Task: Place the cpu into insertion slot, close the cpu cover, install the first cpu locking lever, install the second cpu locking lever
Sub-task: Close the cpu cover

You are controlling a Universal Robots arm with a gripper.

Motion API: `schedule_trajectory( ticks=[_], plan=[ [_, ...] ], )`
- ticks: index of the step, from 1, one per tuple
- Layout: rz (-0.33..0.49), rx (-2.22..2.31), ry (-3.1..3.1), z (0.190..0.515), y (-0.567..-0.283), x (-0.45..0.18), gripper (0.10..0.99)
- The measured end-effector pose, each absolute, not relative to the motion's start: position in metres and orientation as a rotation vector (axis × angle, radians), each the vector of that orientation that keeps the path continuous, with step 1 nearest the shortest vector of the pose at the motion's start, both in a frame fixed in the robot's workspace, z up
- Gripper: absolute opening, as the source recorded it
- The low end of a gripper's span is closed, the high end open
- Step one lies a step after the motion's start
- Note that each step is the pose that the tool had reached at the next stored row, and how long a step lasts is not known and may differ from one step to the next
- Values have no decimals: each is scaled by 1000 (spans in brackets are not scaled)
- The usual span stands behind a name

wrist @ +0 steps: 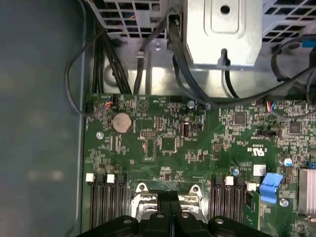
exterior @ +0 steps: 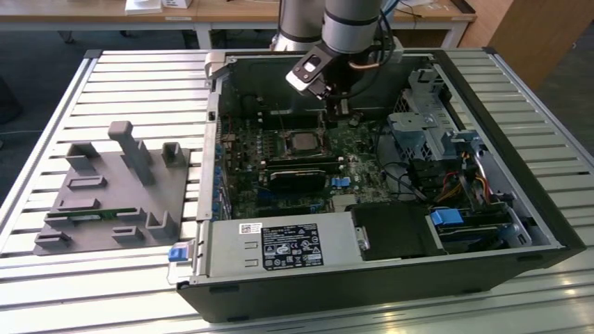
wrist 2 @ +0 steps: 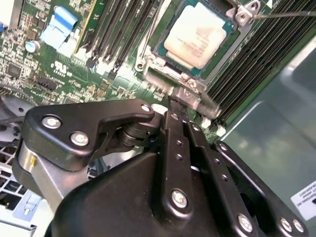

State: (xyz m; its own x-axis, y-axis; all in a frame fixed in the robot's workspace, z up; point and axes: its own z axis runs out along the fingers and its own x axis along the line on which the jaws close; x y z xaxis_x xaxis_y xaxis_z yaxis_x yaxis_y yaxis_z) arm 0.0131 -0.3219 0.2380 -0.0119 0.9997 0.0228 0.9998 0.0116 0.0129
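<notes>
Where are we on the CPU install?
Done: the small square silvery-topped cpu sits in the metal-rimmed insertion slot, but the thin silvery frame-shaped cpu cover still stands raised beside it. In hand: the black gripper, fingers together, is at the cover's edge tab. Left: the thin wire locking lever angles away from the socket, apparently unlatched.

Lab/wkshop: slatted alu bench [exterior: 139,76], open PC case [exterior: 371,296], desks [exterior: 236,12].

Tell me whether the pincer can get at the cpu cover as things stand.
Probably yes: in the second wrist view the pincer hangs right beside the edge of the cpu cover, and nothing stands between them.
</notes>
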Motion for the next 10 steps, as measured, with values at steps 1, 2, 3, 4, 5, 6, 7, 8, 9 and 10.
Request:
schedule_trajectory(
  ticks=[1,2,3,4,5,6,7,8,9,10],
  plan=[
    [-40,-2203,-2229,237,-322,12,106],
    [-39,-2203,-2229,237,-322,12,106],
    [-39,-2203,-2229,236,-322,11,106],
    [-39,-2203,-2229,234,-322,9,106],
    [-39,-2203,-2229,233,-322,8,106],
    [-39,-2203,-2229,232,-322,7,106],
    [-39,-2203,-2229,230,-322,6,106],
    [-39,-2203,-2229,229,-322,5,106],
    [-39,-2203,-2229,228,-322,4,106],
    [-39,-2203,-2229,226,-322,3,106]
  ],
)
